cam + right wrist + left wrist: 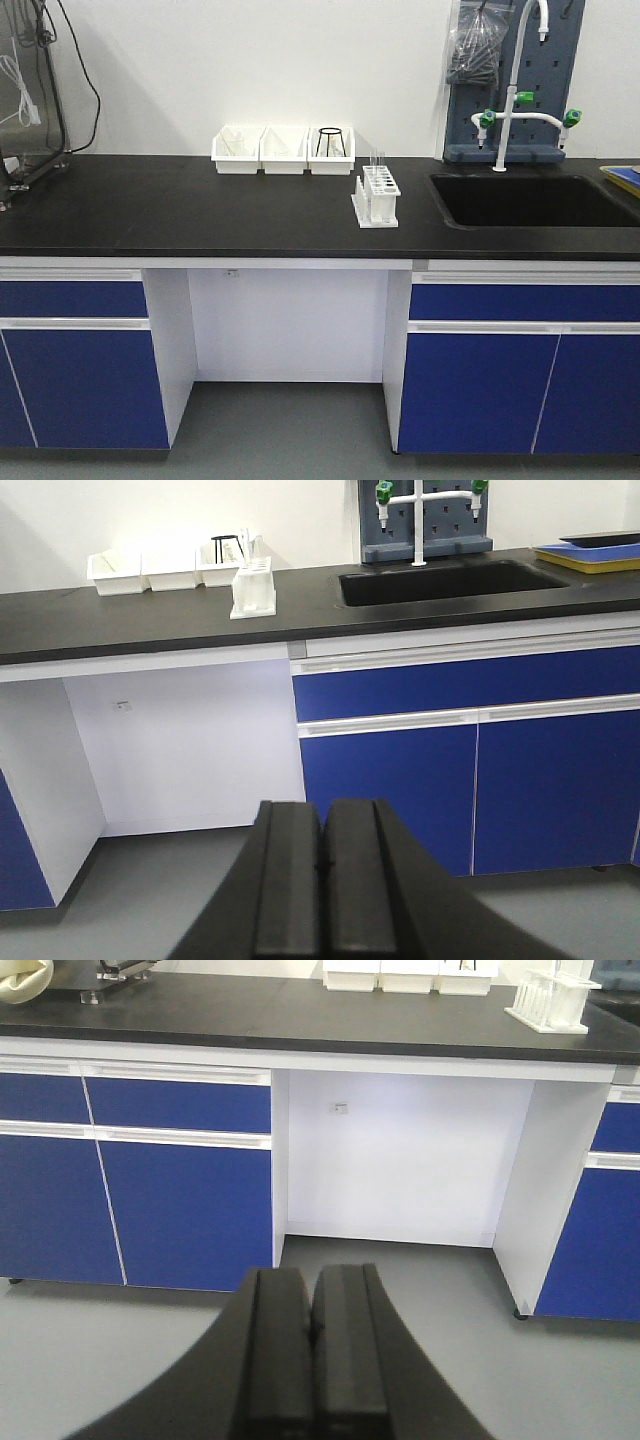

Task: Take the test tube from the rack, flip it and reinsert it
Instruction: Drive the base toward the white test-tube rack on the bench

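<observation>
The small white rack (pixel 377 196) stands on the black counter (pixel 200 210), left of the sink, with thin clear test tubes (pixel 378 160) upright in its back holes. It also shows in the left wrist view (pixel 549 1000) at the top right and in the right wrist view (pixel 253 588). My left gripper (pixel 312 1295) is shut and empty, at about counter height, far in front of the counter. My right gripper (pixel 324 825) is shut and empty, likewise at about counter height and well short of the counter. Neither gripper shows in the front view.
Three white open-front bins (pixel 284 150) stand at the back of the counter; the right one holds a black wire stand (pixel 331 142). A black sink (pixel 530 200) with a white tap (pixel 518 100) lies at the right. Blue cabinets (pixel 80 370) flank a knee space under the counter.
</observation>
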Robot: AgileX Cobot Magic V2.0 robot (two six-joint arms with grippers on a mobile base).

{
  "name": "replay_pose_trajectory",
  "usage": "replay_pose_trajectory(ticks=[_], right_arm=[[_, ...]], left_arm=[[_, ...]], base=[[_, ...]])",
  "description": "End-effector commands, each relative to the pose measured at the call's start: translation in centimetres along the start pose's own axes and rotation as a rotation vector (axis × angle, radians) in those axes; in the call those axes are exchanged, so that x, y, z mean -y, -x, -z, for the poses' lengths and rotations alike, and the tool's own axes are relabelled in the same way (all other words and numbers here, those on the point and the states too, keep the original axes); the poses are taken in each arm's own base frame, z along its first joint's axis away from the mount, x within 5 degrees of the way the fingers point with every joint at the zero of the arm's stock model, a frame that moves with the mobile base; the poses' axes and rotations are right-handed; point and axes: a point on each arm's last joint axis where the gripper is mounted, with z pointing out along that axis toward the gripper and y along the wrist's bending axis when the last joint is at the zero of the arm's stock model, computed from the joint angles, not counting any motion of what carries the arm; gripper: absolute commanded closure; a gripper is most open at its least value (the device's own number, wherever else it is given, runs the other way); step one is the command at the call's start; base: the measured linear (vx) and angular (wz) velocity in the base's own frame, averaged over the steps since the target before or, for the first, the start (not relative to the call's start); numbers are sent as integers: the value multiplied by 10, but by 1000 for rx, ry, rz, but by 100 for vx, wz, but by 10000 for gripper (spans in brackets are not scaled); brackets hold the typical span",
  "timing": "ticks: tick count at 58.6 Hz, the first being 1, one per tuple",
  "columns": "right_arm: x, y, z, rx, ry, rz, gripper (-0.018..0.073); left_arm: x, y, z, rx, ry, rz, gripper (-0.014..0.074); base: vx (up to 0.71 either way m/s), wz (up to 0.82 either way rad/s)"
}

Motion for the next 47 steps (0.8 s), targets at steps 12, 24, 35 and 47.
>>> replay_pose_trajectory(ticks=[12,24,35,47], right_arm=[[0,7,1,85,1,9,571],[0,7,1,85,1,9,571],[0,7,1,85,1,9,571],[0,7,1,85,1,9,571]], left_arm=[[1,7,1,87,-19,4,603],[1,7,1,87,-19,4,603],[1,7,1,87,-19,4,603],[1,7,1,87,-19,4,603]], base=[[0,0],[0,0],[0,0],[2,-1]])
